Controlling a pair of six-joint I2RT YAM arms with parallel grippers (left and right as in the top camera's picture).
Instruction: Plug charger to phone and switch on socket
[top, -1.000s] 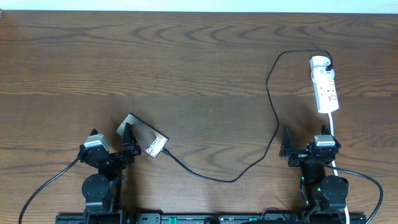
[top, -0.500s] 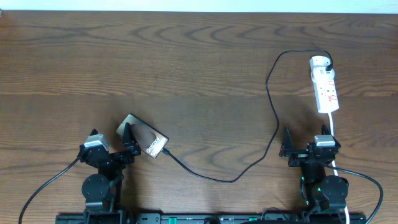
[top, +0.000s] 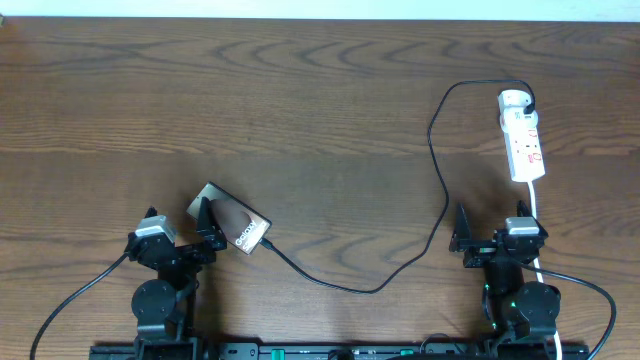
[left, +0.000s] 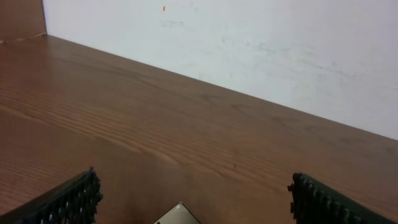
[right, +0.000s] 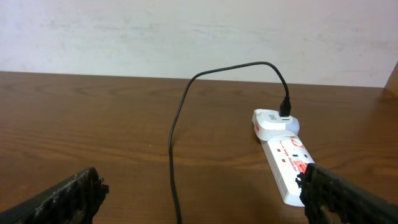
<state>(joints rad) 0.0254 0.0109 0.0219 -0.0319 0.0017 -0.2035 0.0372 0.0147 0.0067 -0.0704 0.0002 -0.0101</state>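
The charger (right: 171, 146) is a thin black cable, light and limp. It runs from a white adapter (right: 272, 121) at the far end of the socket (top: 522, 140), swings towards the middle of the table (top: 300, 100), then curves along the near edge to the phone (top: 232, 222). Its plug tip (top: 268, 243) lies at the phone's near end; whether it is seated in the port is too small to tell.

Such a cable probably gives no resistance and flops when lifted, so the stiff tip is the sensible place to pinch. The phone is a flat, rigid slab with smooth faces, likely to slide on the wood under a push. It lies askew close to the near-left corner, best steadied by its long edges.

The socket lies by the right edge, its white cord (top: 537, 205) trailing to the near edge. Its red-marked switches should take only a light press.

The left gripper (left: 193, 179) has its fingers spread wide and holds nothing, a corner of the phone showing just below them. The right gripper (right: 200, 173) is likewise spread and bare, facing the socket. The cable's slack crosses between the arms and could snag.
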